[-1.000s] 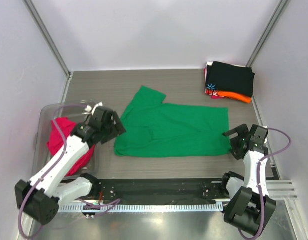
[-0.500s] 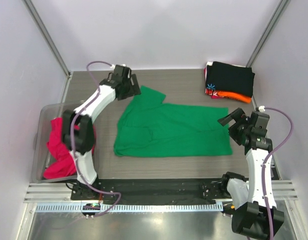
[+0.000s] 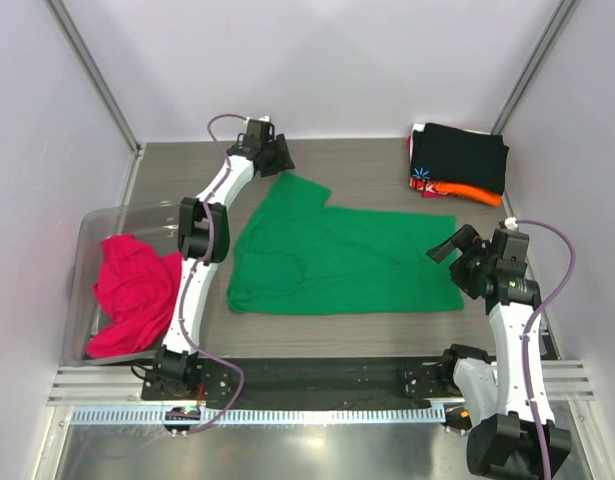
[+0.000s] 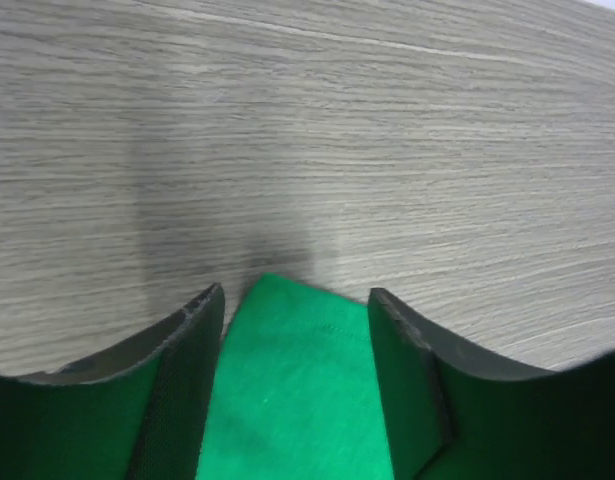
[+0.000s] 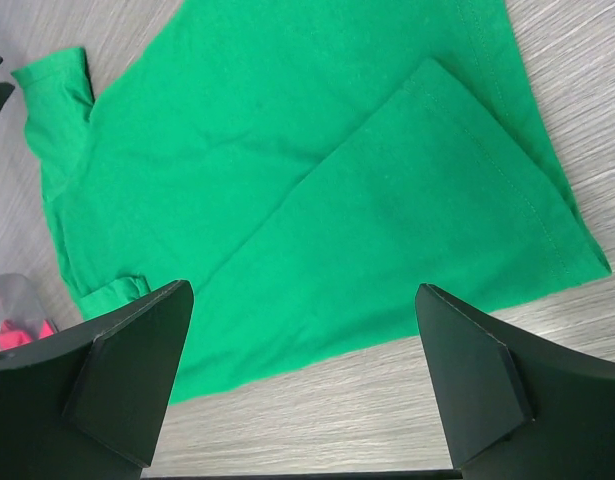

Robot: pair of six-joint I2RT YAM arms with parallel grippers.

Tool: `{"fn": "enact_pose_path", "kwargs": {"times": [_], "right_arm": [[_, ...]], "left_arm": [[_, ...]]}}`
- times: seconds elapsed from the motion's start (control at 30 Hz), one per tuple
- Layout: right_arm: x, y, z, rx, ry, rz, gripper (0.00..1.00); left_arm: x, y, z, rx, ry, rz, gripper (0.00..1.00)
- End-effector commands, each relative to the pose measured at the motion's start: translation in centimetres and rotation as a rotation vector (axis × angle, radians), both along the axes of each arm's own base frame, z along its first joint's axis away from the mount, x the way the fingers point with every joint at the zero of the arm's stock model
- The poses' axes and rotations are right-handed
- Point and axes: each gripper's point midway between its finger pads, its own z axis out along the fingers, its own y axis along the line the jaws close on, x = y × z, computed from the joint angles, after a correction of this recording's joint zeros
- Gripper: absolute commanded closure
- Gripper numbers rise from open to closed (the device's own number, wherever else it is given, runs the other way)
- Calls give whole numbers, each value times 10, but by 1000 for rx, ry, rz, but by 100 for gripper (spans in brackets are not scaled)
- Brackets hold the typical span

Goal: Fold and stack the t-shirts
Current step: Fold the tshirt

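Left end effector (image 4: pixel 295 300) is open at medium width, its fingers straddling the far sleeve tip of the green t-shirt (image 3: pixel 347 262); nothing gripped yet. Right end effector (image 5: pixel 302 300) is spread wide and empty, hovering over the shirt's right edge. The green t-shirt lies flat mid-bench, partly folded, with one layer lapped over. Cloth looks thin, light and limp, so it will likely sag and drag. Best pinched at the sleeve tip and a right-hand corner, lifted together. Pink t-shirt (image 3: pixel 127 290) is bunched in a clear bin (image 3: pixel 87 222) at left. Folded stack sits in the far right corner with the black t-shirt (image 3: pixel 465 155) on top. Bench (image 3: pixel 367 165) is grey wood-grain, probably low friction. White walls (image 3: pixel 317 70) stand close around.
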Motion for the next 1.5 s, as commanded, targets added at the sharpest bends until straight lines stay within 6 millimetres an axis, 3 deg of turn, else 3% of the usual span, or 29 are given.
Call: {"fn": "enact_pose_path", "kwargs": {"times": [0.0,0.13,0.23,0.33,0.43,0.5,0.53,0.57,0.6,0.63,0.67,0.73,0.77,0.8,1.0,1.17,1.3,1.47], "right_arm": [[0,0,1,-24,-8,20,0],[3,-2,1,-30,-8,11,0],[7,-6,4,-44,-11,6,0],[16,-11,7,-59,-4,-1,0],[33,-17,2,-55,40,-7,0],[54,-23,13,-62,10,-16,0],[65,-26,3,-54,50,-22,0],[81,-35,15,-78,14,-47,0],[92,-39,15,-85,17,-55,1],[102,-44,2,-85,60,-63,2],[120,-51,11,-107,35,-71,5],[137,-68,5,-163,57,-105,10],[146,-75,-13,-179,107,-109,15],[159,-85,-9,-215,97,-129,17],[204,-114,-54,-284,199,-170,31],[232,-127,-69,-319,203,-182,38],[237,-127,-93,-315,244,-166,41],[233,-116,-107,-319,260,-143,54]], "left_arm": [[-6,-10,-9,-45,54,0,44],[-19,-25,-24,-20,74,-18,55],[-27,-29,-35,13,88,-13,74],[-30,-25,-45,34,99,5,100],[-30,-24,-44,-27,92,-6,100],[-33,-16,-49,-53,104,7,100],[-31,-15,-47,-100,102,5,100],[-32,-11,-53,-117,119,10,100],[-34,-11,-59,-143,137,1,100],[-31,-4,-62,-170,147,9,100],[-35,-10,-64,-239,178,-28,100],[-33,-9,-61,-245,163,-50,100],[-36,-10,-64,-245,162,-60,100],[-36,-9,-63,-245,161,-54,100],[-35,-9,-65,-267,168,-62,100],[-35,-8,-64,-275,167,-64,100],[-36,-10,-65,-277,168,-68,100],[-36,-10,-64,-279,165,-70,100]]}}
